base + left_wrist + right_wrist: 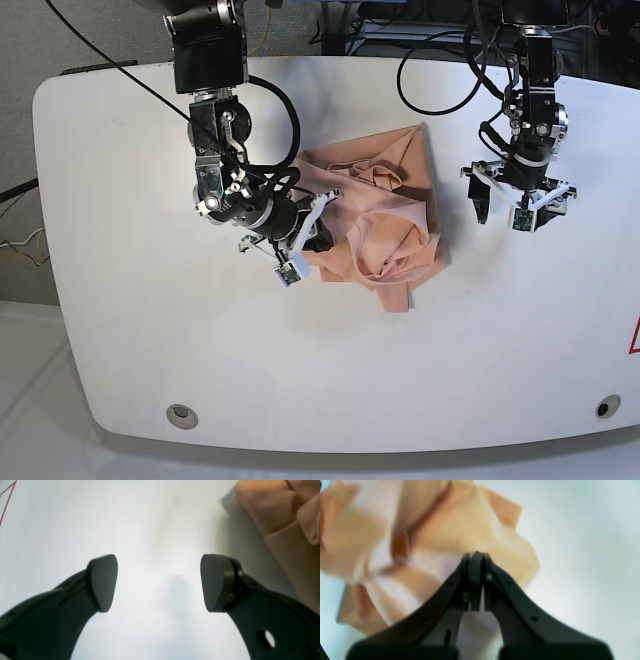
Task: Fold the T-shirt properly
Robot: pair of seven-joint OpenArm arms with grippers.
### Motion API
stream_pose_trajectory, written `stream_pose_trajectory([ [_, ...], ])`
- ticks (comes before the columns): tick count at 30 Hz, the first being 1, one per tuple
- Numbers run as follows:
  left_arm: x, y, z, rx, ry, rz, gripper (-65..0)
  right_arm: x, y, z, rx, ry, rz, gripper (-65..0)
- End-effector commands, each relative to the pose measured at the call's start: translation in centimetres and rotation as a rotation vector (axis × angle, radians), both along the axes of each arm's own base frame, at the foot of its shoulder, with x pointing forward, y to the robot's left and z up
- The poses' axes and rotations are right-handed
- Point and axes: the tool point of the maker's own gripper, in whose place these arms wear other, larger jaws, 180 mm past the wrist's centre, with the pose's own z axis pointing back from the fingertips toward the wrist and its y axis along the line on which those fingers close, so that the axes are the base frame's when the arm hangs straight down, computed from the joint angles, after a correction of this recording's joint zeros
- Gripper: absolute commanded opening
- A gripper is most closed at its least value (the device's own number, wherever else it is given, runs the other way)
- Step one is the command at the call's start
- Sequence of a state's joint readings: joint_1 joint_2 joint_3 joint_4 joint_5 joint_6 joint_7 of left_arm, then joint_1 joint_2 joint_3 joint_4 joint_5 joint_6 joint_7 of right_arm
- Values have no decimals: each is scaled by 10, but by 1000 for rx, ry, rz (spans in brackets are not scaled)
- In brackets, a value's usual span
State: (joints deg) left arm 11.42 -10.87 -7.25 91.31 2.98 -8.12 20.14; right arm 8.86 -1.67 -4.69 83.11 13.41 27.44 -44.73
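Nearest the base camera, the rounded white table (330,400) carries one crumpled peach-pink cloth T-shirt (385,225), bunched near its centre and not yet folded flat. Two black arms stand over it. On the base view's left, the right gripper (318,238) sits at the shirt's edge. Its wrist view shows what the base view cannot: both jaws pressed together, tips raised over the cloth (460,525). The fabric there is blurred, so whether a fold is actually pinched between them cannot be told. Shirt is cut off at that frame's top and left.

On the base view's right, the left gripper (518,200) hangs apart from the shirt, jaws spread wide with only bare table between the two dark pads (103,582). Its wrist view catches just one corner of shirt (277,512). One red line marking (7,501) shows, partly cut off.
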Motion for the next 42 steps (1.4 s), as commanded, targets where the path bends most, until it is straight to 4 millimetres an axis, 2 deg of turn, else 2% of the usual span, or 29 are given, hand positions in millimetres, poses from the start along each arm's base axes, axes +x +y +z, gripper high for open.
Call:
stream_pose_trajectory([
  [1, 8, 3, 14, 9, -47, 0, -171, 13, 7, 20, 38, -59, 3, -650],
  [11, 8, 3, 14, 9, -47, 0, -171, 4, 49, 30, 74, -70, 85, -650],
  [15, 6, 3, 12, 9, -43, 0, -171, -1, 73, 38, 114, -83, 117, -650],
  [23, -2, 5, 6, 8, -23, 4, -171, -10, 109, 30, 149, -53, 184, -650],
  [26, -7, 12, 5, 13, -18, 24, -171, -17, 121, 28, 151, -57, 218, -650],
  [30, -9, 17, 5, 16, -16, 36, -171, -19, 130, 29, 157, -56, 211, -650],
  [42, -11, 17, 3, 16, -10, 35, -171, -1, 130, 46, 158, -97, 191, -650],
])
